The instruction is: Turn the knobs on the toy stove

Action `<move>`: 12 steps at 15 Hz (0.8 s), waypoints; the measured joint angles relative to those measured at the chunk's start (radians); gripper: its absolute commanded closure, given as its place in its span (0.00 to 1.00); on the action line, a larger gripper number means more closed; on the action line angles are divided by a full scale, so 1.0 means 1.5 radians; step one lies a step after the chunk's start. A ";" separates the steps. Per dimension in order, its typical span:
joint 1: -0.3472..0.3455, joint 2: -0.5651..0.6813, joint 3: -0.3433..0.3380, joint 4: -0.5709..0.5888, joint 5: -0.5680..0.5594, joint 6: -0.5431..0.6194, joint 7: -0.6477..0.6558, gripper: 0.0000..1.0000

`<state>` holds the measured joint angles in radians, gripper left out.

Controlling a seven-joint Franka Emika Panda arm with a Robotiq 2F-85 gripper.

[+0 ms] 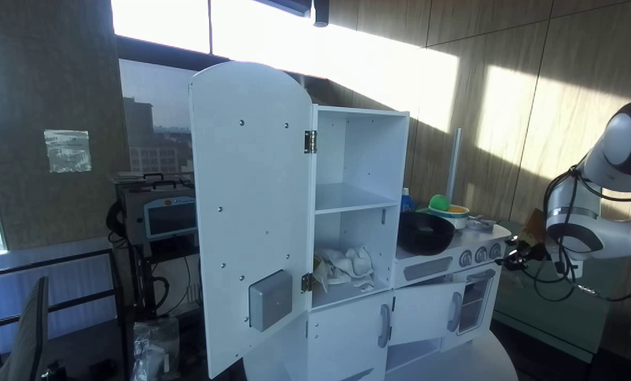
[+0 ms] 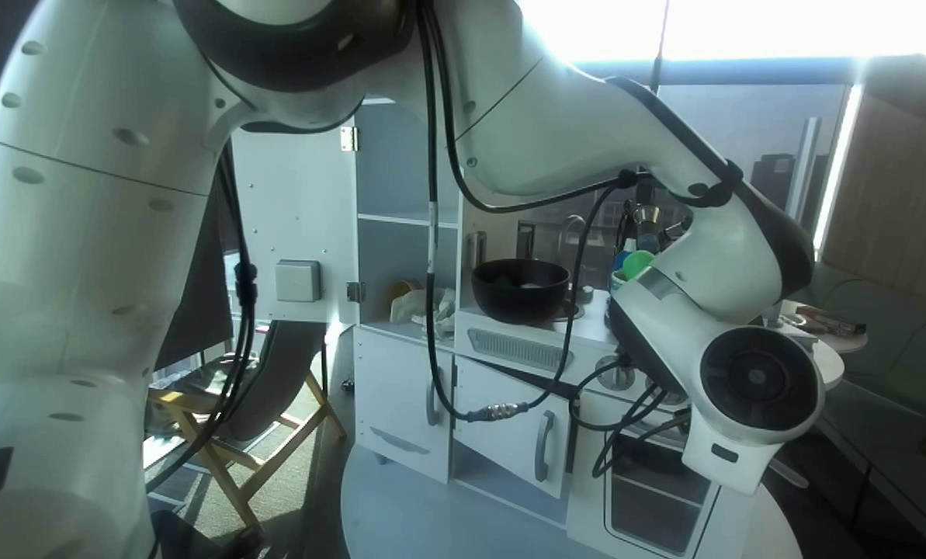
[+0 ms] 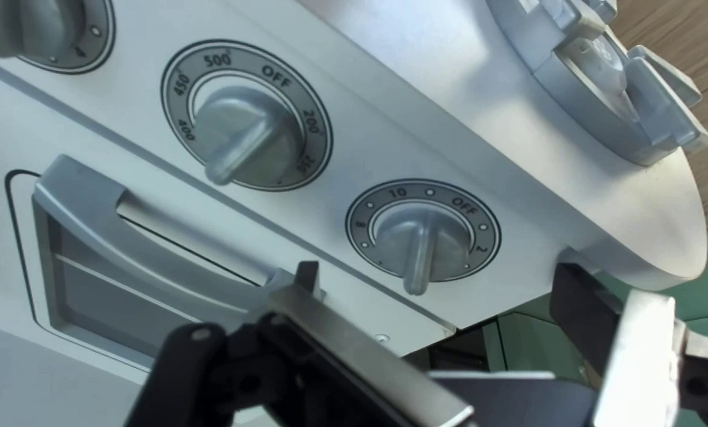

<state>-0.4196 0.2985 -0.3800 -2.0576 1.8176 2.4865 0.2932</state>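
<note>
- Wrist view: the gripper stands spread wide with nothing pinched, its fingers to either side of the nearest knob, which lies just ahead and apart from them, as far as depth can be judged.
- That knob's raised ridge points toward the gap between the fingers, roughly midway, so the line-up looks sound for turning this knob on the toy stove.
- Best to advance square to the front panel until the pads straddle the ridge, pinch its flanks lightly, then roll the wrist about the knob's own axis rather than dragging it sideways.
- Beside one finger, the curved oven handle ends very close; that finger could snag there.
- Farther past the same finger are a temperature knob and a partly cut-off knob, likely wanting a turn too.
- Ahead, the knobs are smooth, rounded grey domes, plastic by their soft sheen, each set in a printed dial ring; the panel is flat, white and slightly satiny.
- Smoothness suggests the matte black pads may slip if they catch only the ridge's rounded tip.
</note>
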 measured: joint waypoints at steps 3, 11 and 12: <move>-0.004 0.000 -0.001 -0.008 0.001 -0.005 0.016 0.00; 0.005 -0.001 0.006 -0.014 0.038 -0.005 0.027 0.00; 0.008 -0.001 0.007 -0.014 0.040 -0.004 0.027 0.00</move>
<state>-0.4083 0.2975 -0.3691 -2.0791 1.8775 2.4801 0.3333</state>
